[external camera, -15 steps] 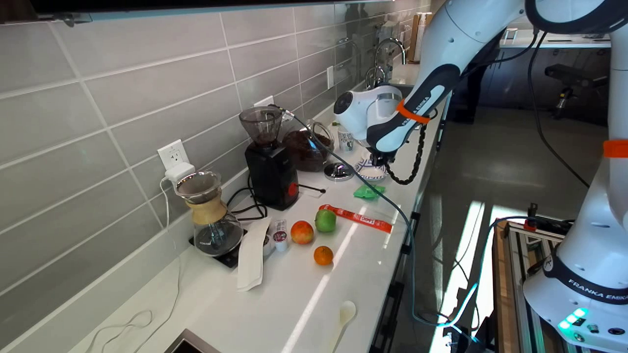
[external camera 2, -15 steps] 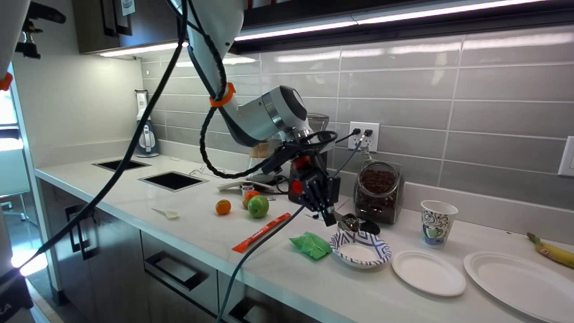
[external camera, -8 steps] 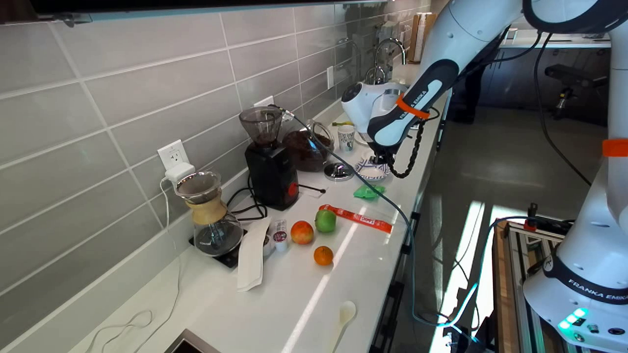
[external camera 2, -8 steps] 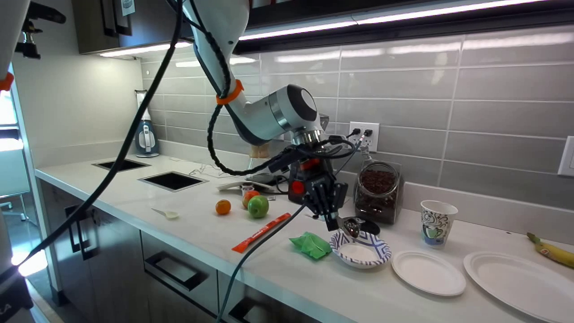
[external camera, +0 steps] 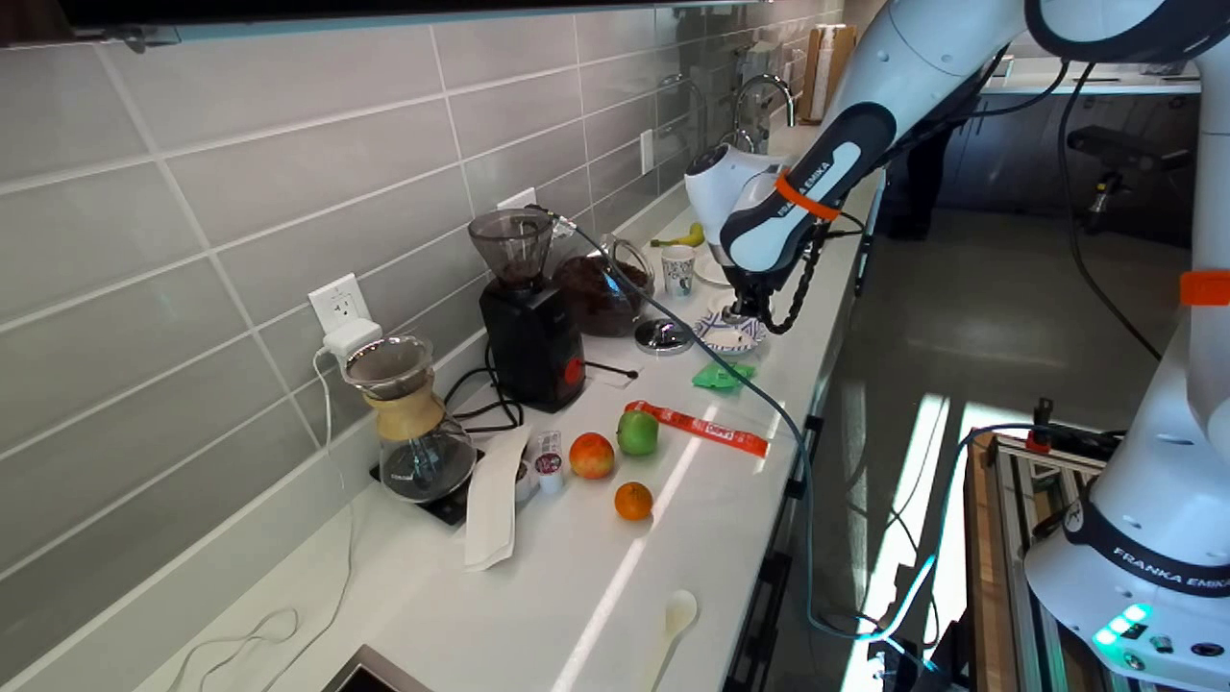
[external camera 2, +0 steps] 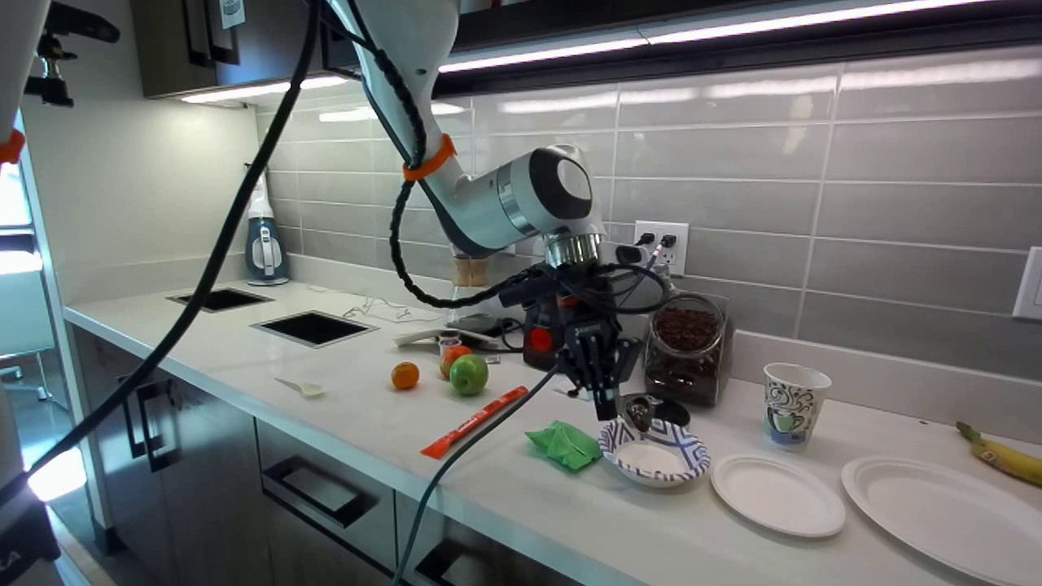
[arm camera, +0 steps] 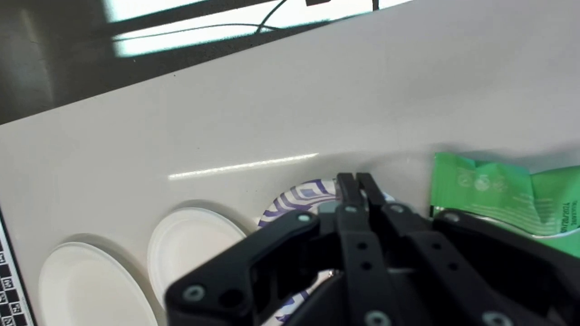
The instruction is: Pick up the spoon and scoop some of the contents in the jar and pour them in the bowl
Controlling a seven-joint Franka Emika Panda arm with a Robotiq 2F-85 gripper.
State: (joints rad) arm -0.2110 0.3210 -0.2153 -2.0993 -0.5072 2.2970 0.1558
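The claw [arm camera: 355, 177] is closed on the spoon [external camera 2: 640, 413]; in the wrist view its two fingers [arm camera: 350, 192] nearly meet and hide most of what they pinch. In both exterior views the spoon's shiny head hangs tilted over the bowl [external camera 2: 654, 461], close to the rim. Whether it touches the rim I cannot tell, and what lies in it is too small to make out (a white spoon [external camera: 678, 611] lies well apart, near the edge of the counter [external camera 2: 350, 399]). The bowl stands upright, white inside, with a blue pattern round its wall.

Behind it, nearer the tiles, is the jar [external camera 2: 688, 382], clear glass with dark brown, coarse contents. A shiny lid [external camera: 663, 336] lies between jar and bowl, and the grinder [external camera: 531, 332] stands just beside the jar.

On one side of the bowl is a green packet [external camera 2: 566, 444], then a red packet [external camera 2: 474, 422], then a green apple [external camera 2: 469, 374], a red apple [external camera: 591, 456] and an orange [external camera: 633, 501], near one another. On its other side come a small plate [external camera 2: 779, 495] and a big plate [external camera 2: 944, 517], with a cup [external camera 2: 794, 403] and a banana [external camera 2: 1005, 457] nearer the wall.
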